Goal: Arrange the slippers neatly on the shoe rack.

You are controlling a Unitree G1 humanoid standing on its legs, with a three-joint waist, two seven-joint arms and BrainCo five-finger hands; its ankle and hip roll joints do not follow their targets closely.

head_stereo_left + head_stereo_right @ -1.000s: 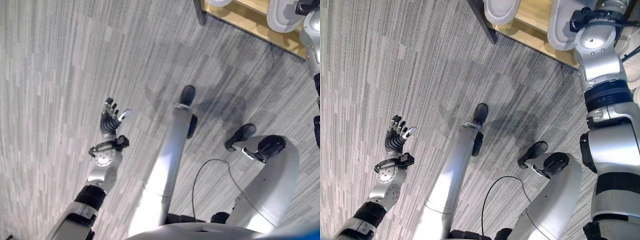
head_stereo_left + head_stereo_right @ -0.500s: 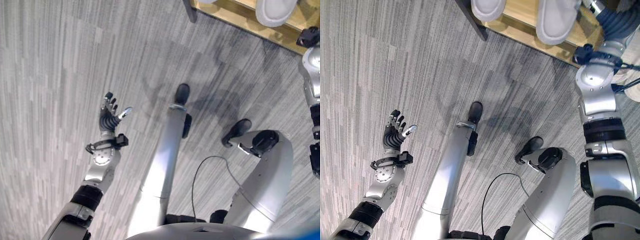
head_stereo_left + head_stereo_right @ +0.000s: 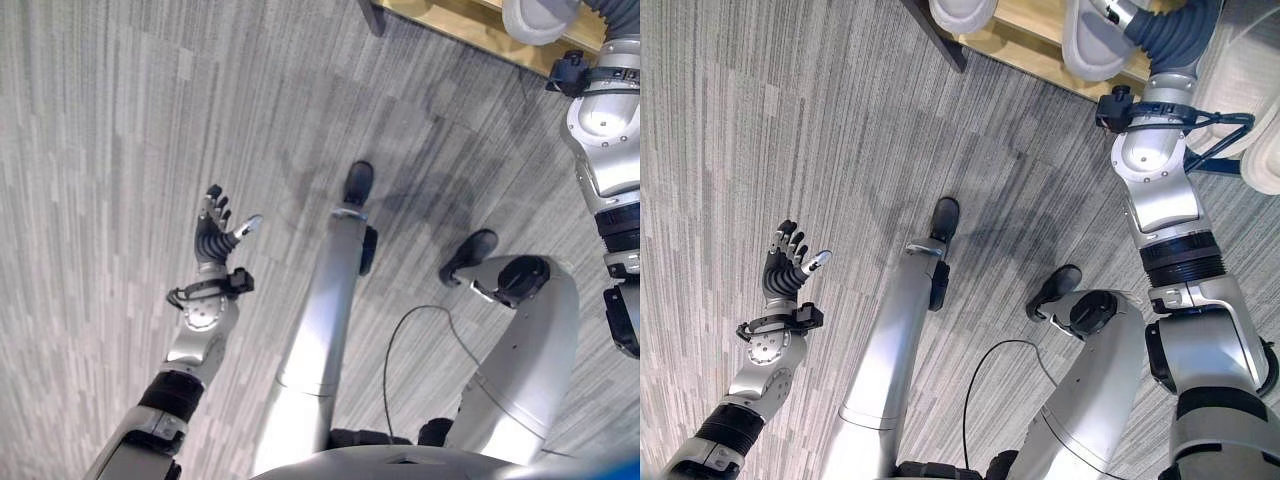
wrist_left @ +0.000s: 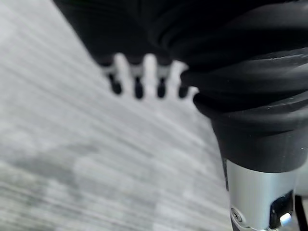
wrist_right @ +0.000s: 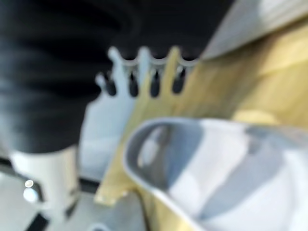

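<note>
Reaching up to the shoe rack (image 3: 1040, 35), the right hand (image 5: 144, 72) had come further in over the last second and hovered with fingers straight and empty beside a pale grey slipper (image 5: 211, 168) lying on the wooden shelf. A second slipper (image 3: 958, 12) sat well apart along it. The left hand (image 3: 213, 235) hung relaxed above the carpet (image 3: 100, 150). Likely only straightening remained.

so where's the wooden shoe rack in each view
Left eye view: the wooden shoe rack sits at the top edge, right of centre.
Right eye view: top edge, right of centre, with two grey slippers on it.
Left wrist view: grey carpet past the left hand.
Right wrist view: its pale wood lies past the right hand.
Shared landmark: the rack's dark corner leg.
</note>
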